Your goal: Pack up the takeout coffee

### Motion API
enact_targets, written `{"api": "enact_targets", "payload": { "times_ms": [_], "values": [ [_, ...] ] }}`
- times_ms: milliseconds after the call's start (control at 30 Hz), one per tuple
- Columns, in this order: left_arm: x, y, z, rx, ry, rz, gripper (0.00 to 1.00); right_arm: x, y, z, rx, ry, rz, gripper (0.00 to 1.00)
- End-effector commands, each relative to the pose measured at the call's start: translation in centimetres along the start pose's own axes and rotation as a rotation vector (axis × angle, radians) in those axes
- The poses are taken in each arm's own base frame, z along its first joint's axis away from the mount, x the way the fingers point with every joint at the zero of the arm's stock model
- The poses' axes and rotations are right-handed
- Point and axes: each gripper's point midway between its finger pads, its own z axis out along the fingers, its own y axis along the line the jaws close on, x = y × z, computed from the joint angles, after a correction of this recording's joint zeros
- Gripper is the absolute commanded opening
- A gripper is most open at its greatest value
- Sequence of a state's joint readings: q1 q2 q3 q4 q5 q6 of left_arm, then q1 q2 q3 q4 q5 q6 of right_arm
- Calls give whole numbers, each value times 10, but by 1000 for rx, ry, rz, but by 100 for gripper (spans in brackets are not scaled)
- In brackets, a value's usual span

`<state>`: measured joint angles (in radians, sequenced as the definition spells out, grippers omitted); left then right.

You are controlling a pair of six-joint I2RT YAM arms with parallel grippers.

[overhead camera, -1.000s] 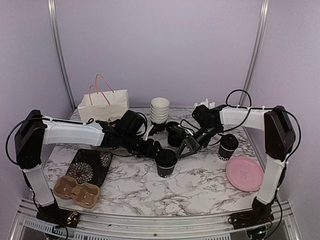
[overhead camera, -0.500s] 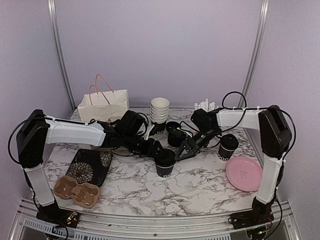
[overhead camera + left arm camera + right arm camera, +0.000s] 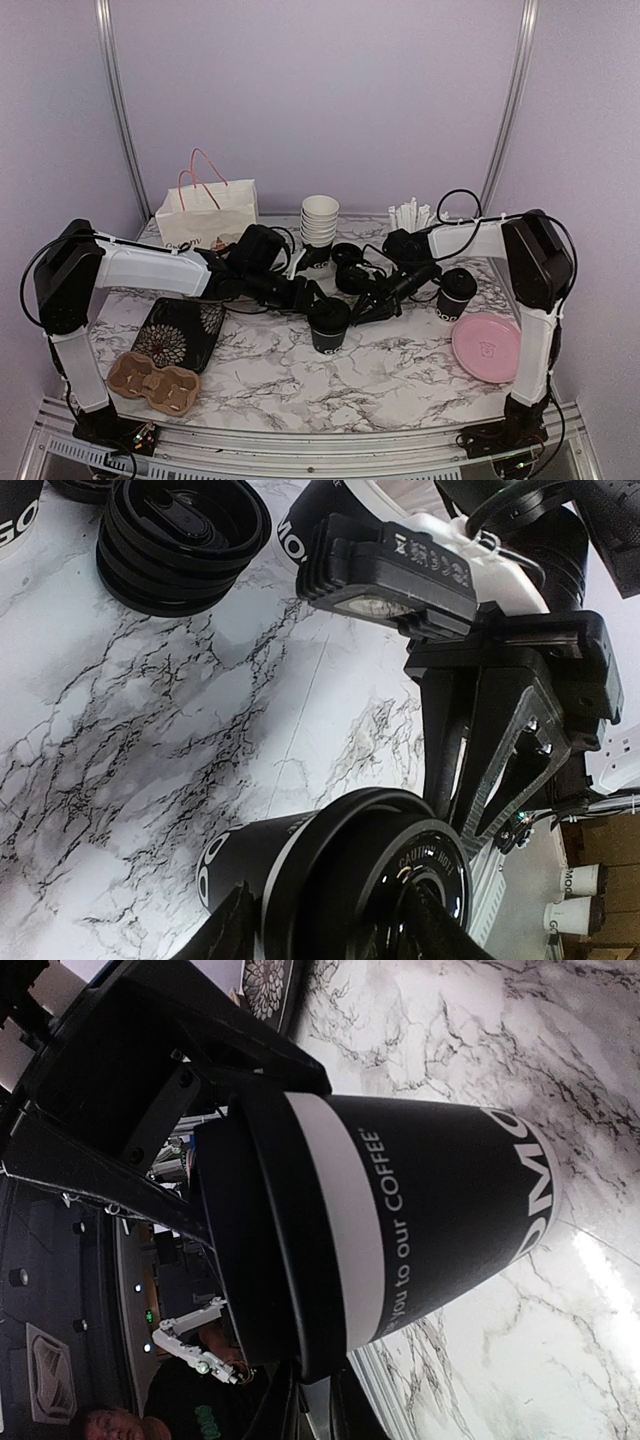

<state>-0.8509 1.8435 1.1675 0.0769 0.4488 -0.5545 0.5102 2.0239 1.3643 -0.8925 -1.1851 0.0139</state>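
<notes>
Overhead view: a black paper takeout coffee cup with white lettering and a black plastic lid stands upright in the middle of the white marble-patterned table, between the two arms. The left gripper meets it from the left and the right gripper from the right. A second ago the right gripper's fingers made a wide V; now they are drawn together, and the cup sits slightly further left. A second lidded cup stays near the round pink plate. Left wrist view: the left gripper's fingers straddle the lid; whether they squeeze it cannot be told. Right wrist view: the right gripper is clenched on the lid's rim
</notes>
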Motion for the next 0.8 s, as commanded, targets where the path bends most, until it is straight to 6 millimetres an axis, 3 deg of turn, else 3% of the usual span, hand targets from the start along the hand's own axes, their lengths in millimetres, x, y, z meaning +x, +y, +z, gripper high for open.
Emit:
{"api": "enact_targets", "payload": {
  "times_ms": [0,100,200,300,467,500,533,633,767],
  "values": [
    [67,36,21,-88,194,-73,53,-13,-84,13,348,13,-63,14],
    [53,26,14,-77,158,-33,57,-30,-27,-5,321,-40,-261,22],
    [33,12,4,-75,106,15,67,-31,7,-28,396,-92,-393,34],
    [11,4,-8,-107,44,66,77,-23,13,-40,467,-94,-446,44],
    [-26,-8,-37,-198,-59,150,86,-18,26,-50,514,-92,-564,49],
    [-37,-13,-45,-215,-88,180,97,-17,35,-49,497,-81,-611,49],
    [-44,-16,-53,-236,-108,203,99,-16,43,-46,485,-63,-670,50],
    [-67,-26,-83,-307,-188,276,99,-14,55,-31,544,9,-848,57],
    [-96,-35,-136,-436,-330,354,99,-20,52,-9,730,96,-1077,68]
  ]
}}
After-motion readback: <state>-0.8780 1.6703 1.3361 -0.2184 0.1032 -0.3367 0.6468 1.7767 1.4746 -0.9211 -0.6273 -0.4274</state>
